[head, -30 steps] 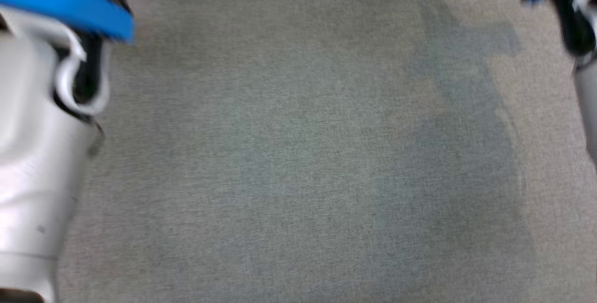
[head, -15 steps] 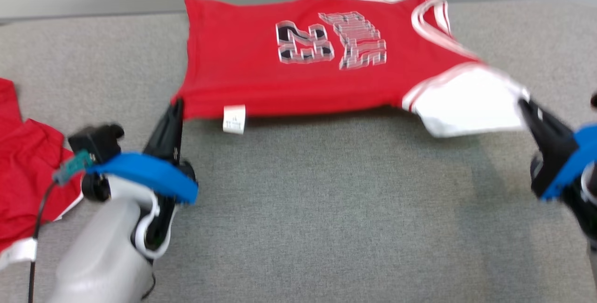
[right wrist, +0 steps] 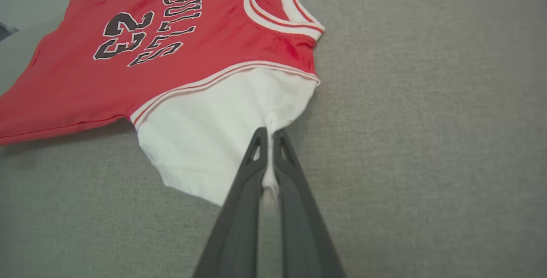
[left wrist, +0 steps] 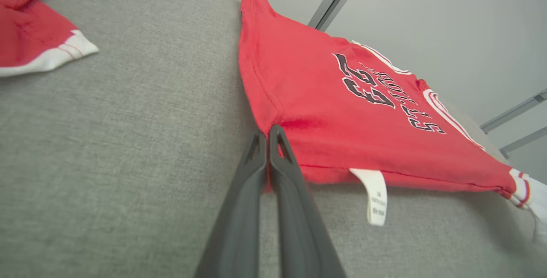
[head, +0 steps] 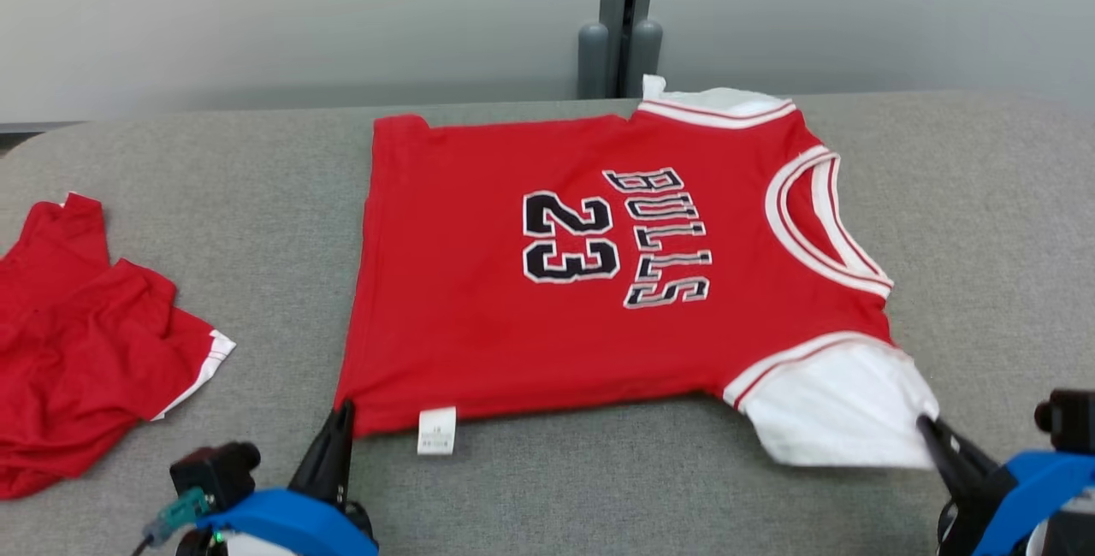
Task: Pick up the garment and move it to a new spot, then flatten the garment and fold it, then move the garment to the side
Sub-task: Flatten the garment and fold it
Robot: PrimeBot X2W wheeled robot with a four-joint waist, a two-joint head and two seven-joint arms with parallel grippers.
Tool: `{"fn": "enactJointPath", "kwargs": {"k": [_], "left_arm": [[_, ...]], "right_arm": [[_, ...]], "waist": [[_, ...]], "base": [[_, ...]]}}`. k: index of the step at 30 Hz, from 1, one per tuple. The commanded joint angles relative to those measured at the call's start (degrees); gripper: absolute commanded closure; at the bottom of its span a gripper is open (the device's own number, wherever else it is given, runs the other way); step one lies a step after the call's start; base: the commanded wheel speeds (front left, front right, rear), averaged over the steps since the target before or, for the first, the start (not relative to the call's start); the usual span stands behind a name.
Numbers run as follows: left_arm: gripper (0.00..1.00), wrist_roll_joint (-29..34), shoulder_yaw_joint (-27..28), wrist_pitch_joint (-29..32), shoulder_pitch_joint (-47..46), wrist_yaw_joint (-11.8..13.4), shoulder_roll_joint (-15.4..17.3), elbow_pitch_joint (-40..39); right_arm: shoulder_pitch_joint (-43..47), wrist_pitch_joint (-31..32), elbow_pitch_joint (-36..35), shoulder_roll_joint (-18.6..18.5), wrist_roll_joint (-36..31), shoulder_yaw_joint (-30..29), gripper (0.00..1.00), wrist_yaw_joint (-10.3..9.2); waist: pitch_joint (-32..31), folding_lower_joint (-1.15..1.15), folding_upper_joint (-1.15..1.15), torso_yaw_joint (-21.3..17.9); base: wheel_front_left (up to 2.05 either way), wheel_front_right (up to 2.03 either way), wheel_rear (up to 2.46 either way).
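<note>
Far left of the head view: a second red piece (head: 77,342) with white trim, crumpled, well apart from the work.

Lower left: left end effector (head: 342,419) is clamped fully closed on the near hem corner of the garment (head: 530,282). The left wrist view confirms it, with red cloth pinched right at the fingertips.

Centre: the garment lies front up on the grey counter (head: 599,496). Hem is toward frame left, neck toward frame right, "23 BULLS" print unwrinkled. The body is mostly flat. The near edge looks slightly raised between the two grips, with a shadow under it in the left wrist view. The white label (head: 436,430) hangs off that edge, just right of the left end effector.

Lower right: the near white sleeve (head: 838,406) is drawn out to a point. Right end effector (head: 928,428) is closed tight on its tip, with white cloth bunched between the fingers in the right wrist view.

Status, my read:
- Pick and relocate: looks done, garment is spread in open counter space.
- Flatten: in progress, mostly there. The near edge needs laying down, and the far sleeve (head: 719,98) at top looks curled.
- Fold: not started, no crease visible.
- Move to the side: not started.

Both grips are on the same long edge, which suits either a final tug or the first fold across.
</note>
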Motion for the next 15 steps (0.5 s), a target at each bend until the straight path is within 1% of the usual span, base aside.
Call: {"fn": "enactJointPath", "kwargs": {"k": [1, 5, 9, 15], "left_arm": [[1.00, 0.63, -0.50, -0.26, 1.97, 1.18, 0.67, -1.27], [1.00, 2.79, -1.88, 0.16, 4.55, 3.52, 2.49, -3.35], [1.00, 4.34, -2.53, 1.00, 5.85, 5.68, 4.32, -5.01], [1.00, 4.24, -2.16, 1.36, 6.95, 6.64, 5.55, -7.38]], "right_arm": [[2.85, 1.45, -0.90, 1.02, -0.33, -0.53, 1.00, 0.01], [6.61, 5.51, -2.48, 2.14, -1.88, -0.94, 1.00, 0.01], [9.17, 9.97, -3.97, 2.89, -0.84, -0.55, 1.00, 0.01], [11.04, 13.81, -6.27, 3.14, 0.17, -0.55, 1.00, 0.01]], "waist": [[-0.58, 0.01, 0.02, 0.18], [-0.89, 0.01, 0.02, 0.40], [-0.70, 0.01, 0.02, 0.53], [-0.44, 0.01, 0.02, 0.49]], "base": [[0.00, 0.00, 0.00], [0.00, 0.00, 0.00], [0.00, 0.00, 0.00], [0.00, 0.00, 0.00]]}}
